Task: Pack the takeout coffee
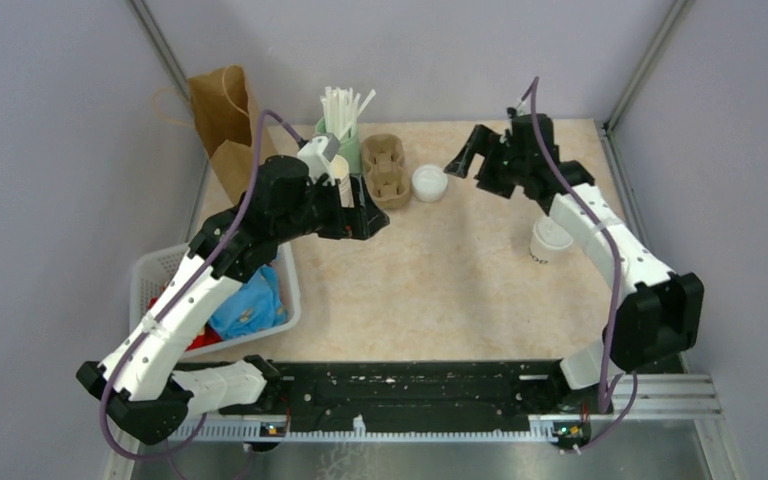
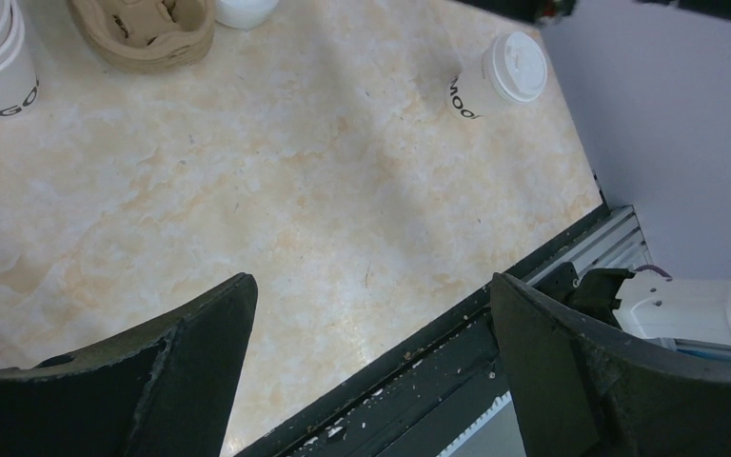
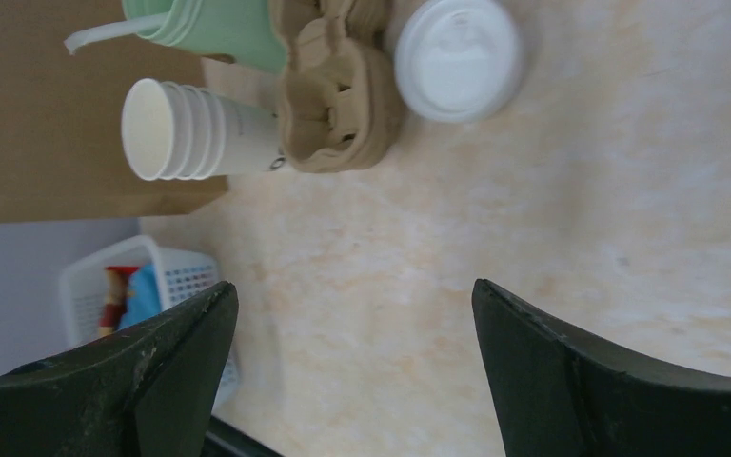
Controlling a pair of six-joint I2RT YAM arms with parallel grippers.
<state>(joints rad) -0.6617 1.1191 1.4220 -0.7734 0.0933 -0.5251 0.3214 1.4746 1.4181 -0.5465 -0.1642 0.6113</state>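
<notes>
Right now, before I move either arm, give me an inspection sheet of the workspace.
Surface: beige marbled tabletop; no spills seen.
Job's things: takeout coffee upright and lidded, on the right, close by the right arm.
Clutter: pulp cup carrier, white lid, stack of lidless cups, green straw holder and brown paper bag along the far edge; white basket of colourful items at left.
Grippers: left gripper open, empty; right gripper open, empty.
Cables: left purple cable and right purple cable each run along their own arm; no snag seen.
Surroundings: lilac-grey walls and metal frame posts; nothing else seen.
</notes>
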